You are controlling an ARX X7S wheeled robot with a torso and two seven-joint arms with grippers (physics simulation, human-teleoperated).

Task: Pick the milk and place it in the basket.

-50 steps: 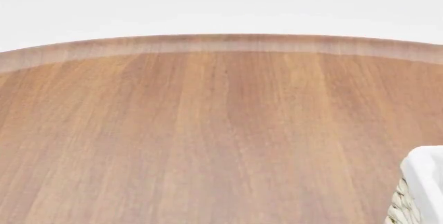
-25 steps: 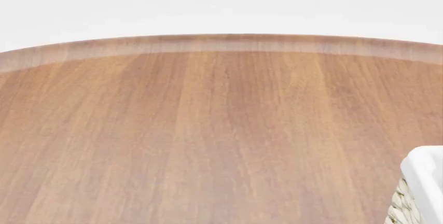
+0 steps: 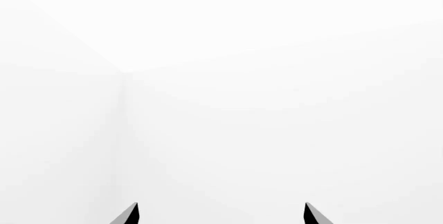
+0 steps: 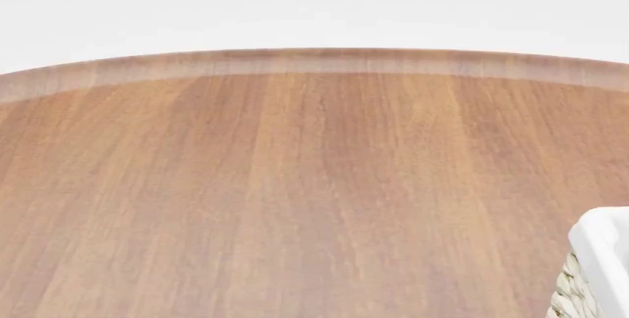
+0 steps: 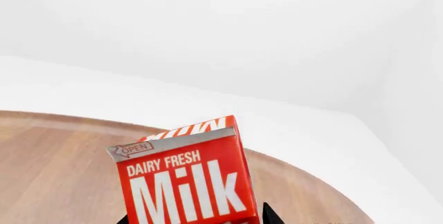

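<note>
Round wooden bench [image 4: 294, 193] fills the head view. A corner of the basket [image 4: 602, 259], white liner over wicker, shows at the bench's near right. Milk [image 5: 183, 180] fills the lower right wrist view, red top tilted, above the bench surface. Right end effector [image 5: 197, 219]: dark fingertips [image 5: 268, 214] sit on either side of the carton, pinching it. Left end effector [image 3: 220, 214]: tips spread wide, nothing between them, facing white walls.

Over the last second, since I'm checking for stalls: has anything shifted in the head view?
Nothing visibly changed: the wooden table and the basket corner at the lower right sit exactly as before.
</note>
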